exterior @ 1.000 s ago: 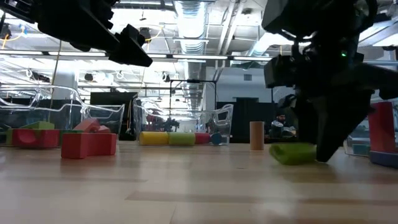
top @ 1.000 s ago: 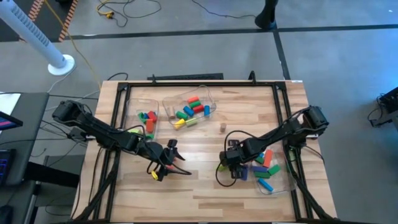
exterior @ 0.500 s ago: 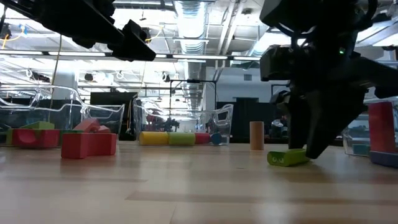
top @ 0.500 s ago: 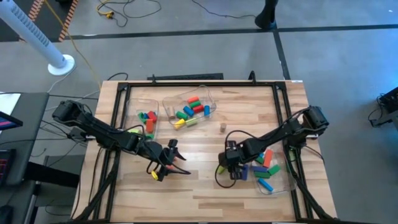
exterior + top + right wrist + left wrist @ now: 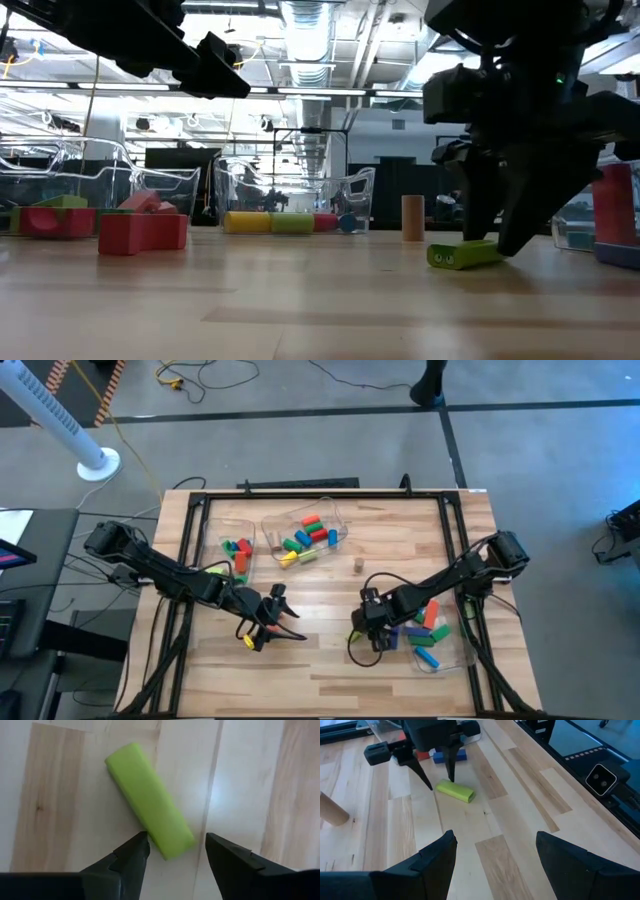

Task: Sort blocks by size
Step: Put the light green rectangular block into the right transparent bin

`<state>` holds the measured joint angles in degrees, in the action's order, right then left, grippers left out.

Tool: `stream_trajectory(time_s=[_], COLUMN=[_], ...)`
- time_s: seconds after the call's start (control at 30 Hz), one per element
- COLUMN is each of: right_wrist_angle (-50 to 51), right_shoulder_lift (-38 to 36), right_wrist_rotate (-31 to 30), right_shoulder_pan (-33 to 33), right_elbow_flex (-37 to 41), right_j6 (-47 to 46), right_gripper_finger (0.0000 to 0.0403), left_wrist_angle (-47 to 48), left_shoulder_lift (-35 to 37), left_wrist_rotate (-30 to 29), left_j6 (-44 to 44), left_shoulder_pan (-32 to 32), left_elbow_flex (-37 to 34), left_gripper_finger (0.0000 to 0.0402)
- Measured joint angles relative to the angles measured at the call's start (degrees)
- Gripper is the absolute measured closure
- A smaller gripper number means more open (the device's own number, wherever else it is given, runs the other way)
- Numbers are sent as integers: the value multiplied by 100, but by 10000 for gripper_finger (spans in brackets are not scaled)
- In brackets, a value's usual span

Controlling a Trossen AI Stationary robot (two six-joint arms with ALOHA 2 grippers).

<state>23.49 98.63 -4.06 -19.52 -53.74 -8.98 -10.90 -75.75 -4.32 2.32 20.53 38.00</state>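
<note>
A: Item one, largest: wood surface (image 5: 320, 560); carrying clear bins along the far edge and at the right side, most blocks inside them?

B: Confirmed; entered as seen from above.

A: Item two: right arm; right tool (image 5: 175, 851) directly over the lime-green bar (image 5: 150, 800), tips just off the surface; jaws parted, gripping nothing?

B: Confirmed; bar lying flat on the bare surface, just left of the right-hand bin (image 5: 452, 645), well apart from the far bins.

A: Long axis of the bar?

B: Diagonal across the line between the right tool's fingers; near end of the bar reaching into the gap, rest running out ahead of the tips; judged to call for a wrist turn or a short forward shift before closing across the narrow width.

A: Item three: left tool (image 5: 495, 857)?

B: Spread wide, empty, hovering near the front of the surface; facing the bar but well apart from it; clearly the farther of the two.

A: Item four, smallest: lone tan cylinder (image 5: 357, 565)?

B: Upright, mid-surface, apart from both tools; untouched.
</note>
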Motion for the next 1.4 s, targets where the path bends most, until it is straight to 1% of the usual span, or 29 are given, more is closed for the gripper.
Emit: stream_trajectory(time_s=[0.07, 0.2, 0.33, 0.43, 0.53, 0.77, 0.93, 1.0, 1.07, 1.23, 1.4], right_wrist_angle=[-15, -166, -404, -387, -387, -333, -156, 75, 276, 611, 1144], right_shoulder_lift=[0, 2, 0, 4, 108, 444, 398, 407, 409, 411, 411], right_wrist_rotate=[-81, -54, -28, 12, 114, 120, 98, 119, 160, 157, -205], right_shoulder_pan=[-1, 6, -74, -91, -77, -81, -148, -171, -193, -217, -228], right_elbow_flex=[0, 0, -3, -7, -7, -78, -247, -399, -527, -901, -1397], right_j6=[3, 57, 316, 320, 291, 114, 140, 161, 151, 136, 153], right_gripper_finger=[163, 145, 144, 147, 158, 199, 249, 271, 284, 284, 283], left_wrist_angle=[0, 0, 0, 0, 0, 1, 4, 2, -2, -5, -2], left_shoulder_lift=[0, 0, 0, 0, 0, 0, 0, 0, 0, 0, 0], left_wrist_rotate=[0, 0, 0, 0, 0, 0, 0, 0, 0, -1, 0], left_j6=[-1, -18, -45, -45, -43, -52, -62, -53, -47, -3, -1], left_shoulder_pan=[0, 0, 0, 0, 0, 0, 2, 1, 2, 0, 2], left_elbow_flex=[0, 0, 0, 0, 0, 0, 1, 2, 2, 2, 2], left_gripper_finger=[134, 134, 134, 134, 134, 134, 134, 134, 134, 134, 134])
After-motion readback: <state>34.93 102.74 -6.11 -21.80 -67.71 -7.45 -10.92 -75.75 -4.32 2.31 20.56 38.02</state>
